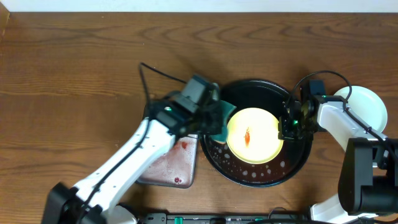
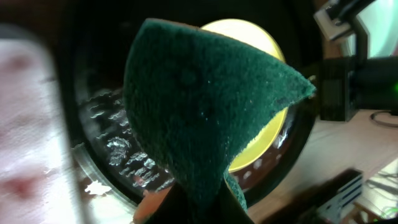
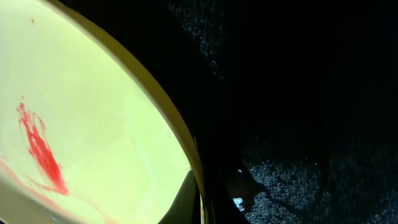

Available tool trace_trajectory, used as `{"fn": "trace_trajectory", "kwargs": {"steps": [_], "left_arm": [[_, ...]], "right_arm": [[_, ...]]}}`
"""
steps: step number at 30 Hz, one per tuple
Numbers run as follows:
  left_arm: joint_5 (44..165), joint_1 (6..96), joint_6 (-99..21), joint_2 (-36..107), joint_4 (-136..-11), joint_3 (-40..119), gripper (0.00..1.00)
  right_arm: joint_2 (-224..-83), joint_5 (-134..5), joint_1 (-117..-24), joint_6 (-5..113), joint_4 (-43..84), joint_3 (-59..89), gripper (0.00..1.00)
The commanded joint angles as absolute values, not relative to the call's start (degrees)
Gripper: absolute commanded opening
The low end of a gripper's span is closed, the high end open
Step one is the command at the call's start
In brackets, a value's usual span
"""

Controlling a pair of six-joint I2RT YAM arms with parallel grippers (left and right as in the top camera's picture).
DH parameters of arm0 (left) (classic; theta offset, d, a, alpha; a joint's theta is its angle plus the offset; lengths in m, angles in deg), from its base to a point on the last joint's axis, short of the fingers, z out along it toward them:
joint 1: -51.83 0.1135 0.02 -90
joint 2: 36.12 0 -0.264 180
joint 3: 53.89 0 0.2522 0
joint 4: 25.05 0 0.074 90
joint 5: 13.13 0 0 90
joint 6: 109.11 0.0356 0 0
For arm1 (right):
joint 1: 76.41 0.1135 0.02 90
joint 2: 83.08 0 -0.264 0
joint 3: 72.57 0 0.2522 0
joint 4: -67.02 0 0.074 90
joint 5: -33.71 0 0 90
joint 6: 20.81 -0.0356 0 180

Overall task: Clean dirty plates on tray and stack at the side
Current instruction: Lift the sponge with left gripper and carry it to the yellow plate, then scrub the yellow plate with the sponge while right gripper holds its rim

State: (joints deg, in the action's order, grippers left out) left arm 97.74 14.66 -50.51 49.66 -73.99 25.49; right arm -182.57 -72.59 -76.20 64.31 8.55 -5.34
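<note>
Scrubbing could knock the smooth yellow plate (image 1: 261, 144) loose inside the glossy, wet black tray (image 1: 303, 158). The right gripper (image 1: 287, 124) appears to pinch only its thin rim at 3 o'clock, so a hard push might slip it free. The left gripper (image 1: 211, 116) is clamped on a coarse, folded green sponge (image 2: 205, 112) at the plate's 9 o'clock, short of the red smear (image 1: 247, 135).

Red-smeared yellow plate (image 1: 255, 135), in black tray (image 1: 261, 93)

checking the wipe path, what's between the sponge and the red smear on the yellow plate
Nothing but bare yellow plate; overhead shows the sponge at its rim, red smear mid-plate.
</note>
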Motion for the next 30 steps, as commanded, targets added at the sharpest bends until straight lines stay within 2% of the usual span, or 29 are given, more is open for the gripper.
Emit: {"fn": "trace_trajectory", "kwargs": {"steps": [1, 6, 14, 20, 26, 30], "left_arm": [[98.3, 9.6, -56.1, 54.4, -68.4, 26.3, 0.07], [98.3, 4.2, -59.4, 64.0, -61.4, 26.3, 0.07], [99.7, 3.2, -60.8, 76.1, -52.9, 26.3, 0.07], [81.7, 5.4, -64.9, 77.4, -65.8, 26.4, 0.07], [72.9, 7.6, -64.9, 77.3, -74.8, 28.0, 0.08], [70.9, 7.7, -64.8, 77.3, -76.0, 30.3, 0.07]], "right_arm": [[-184.0, -73.2, -76.3, 65.0, 9.3, -5.3, 0.01], [-184.0, -73.2, -76.3, 65.0, 9.1, -5.3, 0.01], [-184.0, -73.3, -76.3, 65.0, 8.7, -5.3, 0.01], [-184.0, -73.3, -76.3, 65.0, 8.2, -5.3, 0.01], [-184.0, -73.2, -76.3, 65.1, 8.1, -5.3, 0.01], [-184.0, -72.8, -76.3, 65.1, 8.1, -5.3, 0.01]]}}
